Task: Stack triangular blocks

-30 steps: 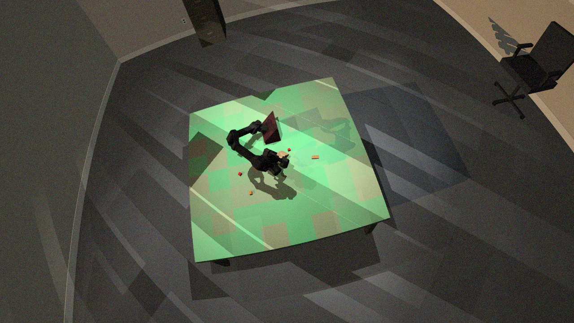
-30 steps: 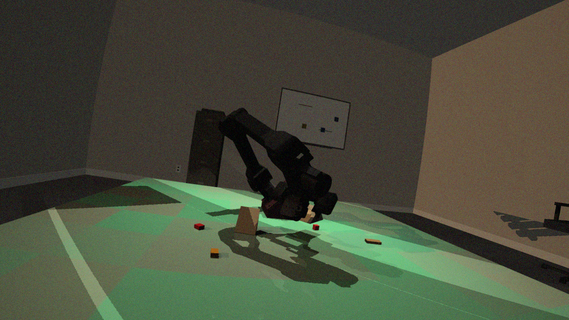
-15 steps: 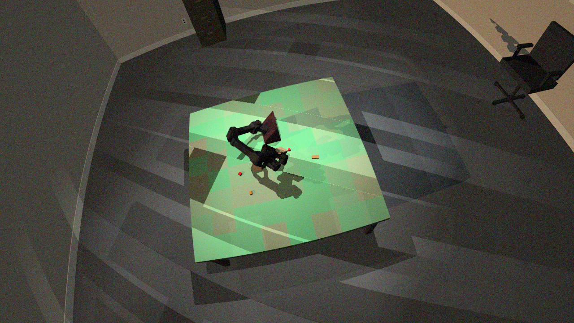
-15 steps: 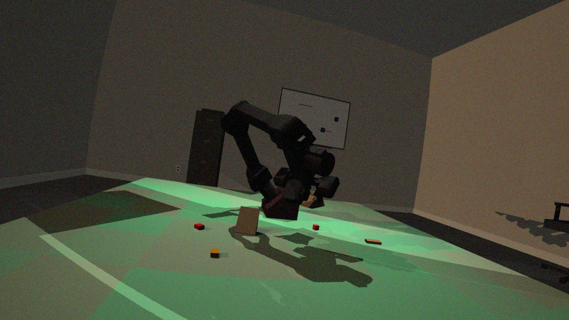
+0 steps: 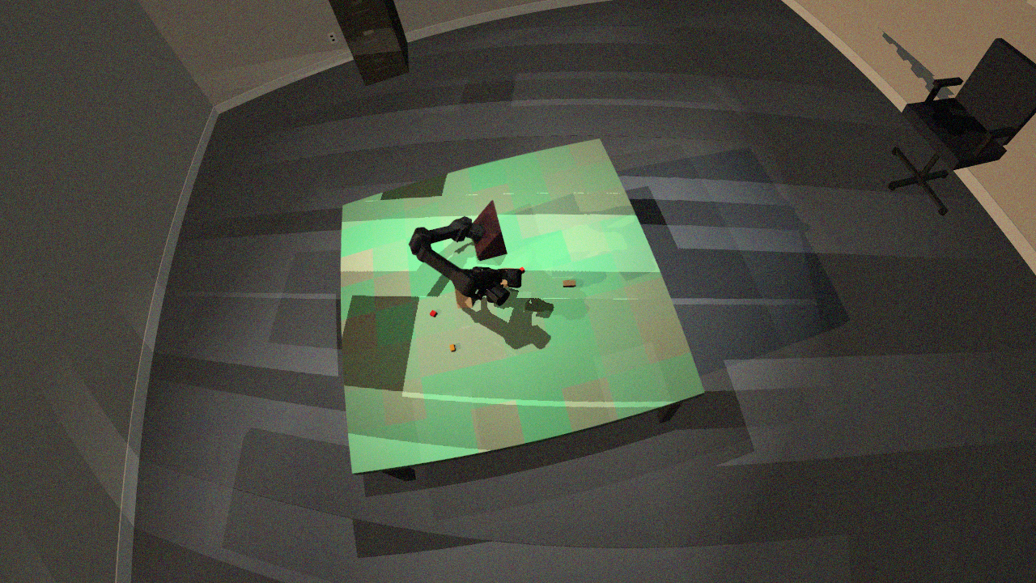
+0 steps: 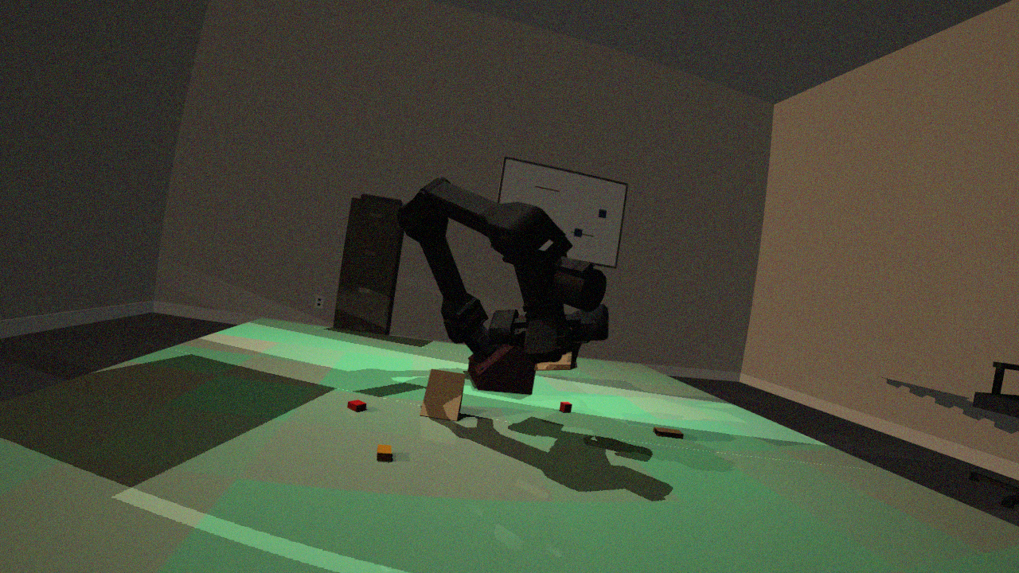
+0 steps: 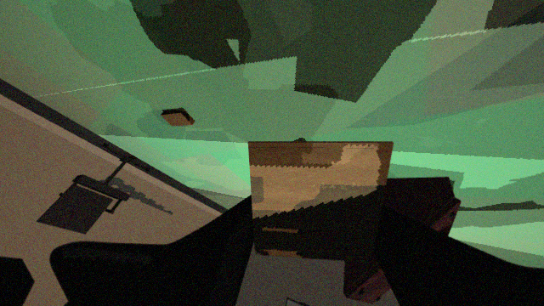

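Observation:
One wooden triangular block (image 6: 556,365) (image 7: 316,178) is between my gripper's fingers, raised off the table. My gripper (image 7: 307,201) is shut on it; the fingers stand on either side of it in the wrist view. In the exterior view the hand hides much of the held block, and its sloped face cannot be made out. The other wooden triangular block (image 6: 443,394) (image 5: 464,299) stands on the table (image 5: 615,362), left of the held block in the exterior view. In the top view the arm partly covers it.
An orange block (image 5: 452,347) (image 6: 384,453), a red block (image 5: 433,312) (image 6: 356,405), another red block (image 5: 521,270) (image 6: 564,407) and a flat brown block (image 5: 569,283) (image 6: 668,432) (image 7: 178,118) lie on the table. A dark red slanted box (image 5: 489,236) (image 6: 504,372) is by the arm's base.

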### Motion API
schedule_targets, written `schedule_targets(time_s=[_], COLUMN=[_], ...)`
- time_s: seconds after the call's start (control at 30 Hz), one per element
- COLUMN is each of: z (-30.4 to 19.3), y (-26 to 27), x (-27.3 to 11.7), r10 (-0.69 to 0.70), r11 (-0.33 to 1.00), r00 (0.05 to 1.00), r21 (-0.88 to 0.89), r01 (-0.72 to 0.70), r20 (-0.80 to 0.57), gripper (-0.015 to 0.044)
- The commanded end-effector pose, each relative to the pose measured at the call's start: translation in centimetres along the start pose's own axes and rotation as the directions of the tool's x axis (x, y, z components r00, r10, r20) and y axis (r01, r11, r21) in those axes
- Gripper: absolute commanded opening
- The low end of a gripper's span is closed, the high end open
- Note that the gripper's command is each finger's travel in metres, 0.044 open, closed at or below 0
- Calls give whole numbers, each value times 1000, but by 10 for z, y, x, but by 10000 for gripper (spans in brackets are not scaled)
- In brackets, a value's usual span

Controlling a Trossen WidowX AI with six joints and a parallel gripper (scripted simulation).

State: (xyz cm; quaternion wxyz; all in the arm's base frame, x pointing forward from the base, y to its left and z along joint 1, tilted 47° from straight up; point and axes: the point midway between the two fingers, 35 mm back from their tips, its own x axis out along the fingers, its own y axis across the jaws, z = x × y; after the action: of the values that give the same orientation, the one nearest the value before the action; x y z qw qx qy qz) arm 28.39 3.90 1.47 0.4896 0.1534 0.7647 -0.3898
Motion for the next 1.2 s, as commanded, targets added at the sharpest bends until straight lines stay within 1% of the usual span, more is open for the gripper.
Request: schedule_targets(time_s=[0.0,0.27,0.53,0.87,1.17], z=[-1,-3,-4,-6,-8], y=[0,1,1,1,2], x=[2,4,5,7,8], r10=[-21,-51,-80,-112,-137], r11=[987,906,756,490,199], r00=[999,996,989,975,959], r21=[-159,-416,-638,-843,-942], r01=[25,80,144,221,272], r20=[31,79,128,191,248], gripper=[0,0,0,0,0])
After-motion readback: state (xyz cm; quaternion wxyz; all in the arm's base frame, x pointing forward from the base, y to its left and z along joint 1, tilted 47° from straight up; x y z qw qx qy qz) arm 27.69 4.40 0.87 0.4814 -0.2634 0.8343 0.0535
